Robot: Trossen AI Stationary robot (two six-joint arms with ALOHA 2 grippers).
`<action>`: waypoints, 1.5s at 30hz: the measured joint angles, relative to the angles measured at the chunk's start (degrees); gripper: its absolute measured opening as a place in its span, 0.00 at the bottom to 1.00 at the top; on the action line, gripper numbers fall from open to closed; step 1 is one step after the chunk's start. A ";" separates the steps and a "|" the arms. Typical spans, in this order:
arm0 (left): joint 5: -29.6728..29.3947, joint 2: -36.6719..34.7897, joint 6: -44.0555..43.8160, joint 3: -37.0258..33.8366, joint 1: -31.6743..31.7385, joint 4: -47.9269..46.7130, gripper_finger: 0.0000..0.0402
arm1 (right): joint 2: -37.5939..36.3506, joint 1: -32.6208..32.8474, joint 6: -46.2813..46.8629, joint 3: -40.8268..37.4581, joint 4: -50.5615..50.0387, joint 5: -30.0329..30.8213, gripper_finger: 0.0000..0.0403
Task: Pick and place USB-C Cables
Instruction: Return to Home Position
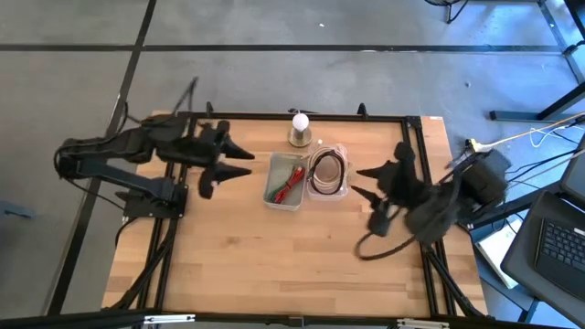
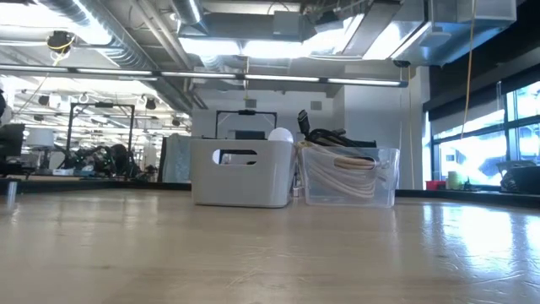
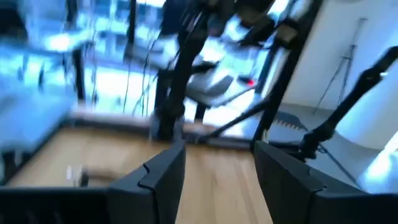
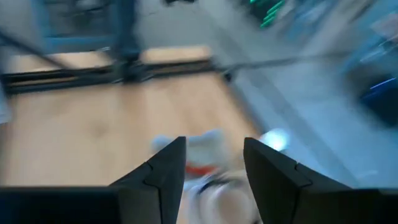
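Two bins stand side by side at the far middle of the table. The grey bin (image 1: 274,194) (image 2: 242,171) holds a red cable bundle (image 1: 292,181) and a bit of green. The clear bin (image 1: 340,190) (image 2: 348,194) holds cream-white cable coils (image 1: 326,170) (image 2: 344,165), with a black cable (image 2: 325,135) showing above its rim. My left gripper (image 1: 245,162) (image 3: 217,180) hovers open to the left of the grey bin, pointing at it. To the right of the clear bin my right gripper (image 1: 359,183) (image 4: 214,174) hovers open and tipped down. Neither has anything between its fingers.
A white ball on a round metal base (image 1: 300,128) stands just behind the bins. A black frame (image 1: 274,116) runs along the table's far edge and sides. The near half of the wooden table (image 1: 274,256) is bare. A laptop (image 1: 558,242) sits off the table's right side.
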 joint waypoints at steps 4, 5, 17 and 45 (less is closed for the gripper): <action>-3.42 -0.13 9.16 0.00 -1.74 7.73 0.43 | 3.89 -2.28 -6.99 -0.06 3.41 13.19 0.38; -3.34 0.52 11.46 0.00 -0.83 9.93 0.42 | 4.23 -4.08 -8.74 -0.08 5.35 14.03 0.36; 26.56 7.69 14.84 0.00 21.84 13.55 0.31 | 5.39 -29.03 -42.91 0.02 34.25 -24.00 0.07; 45.87 -18.19 20.67 0.00 56.77 -29.72 0.23 | -37.90 -9.43 7.47 -52.93 16.91 -0.05 0.01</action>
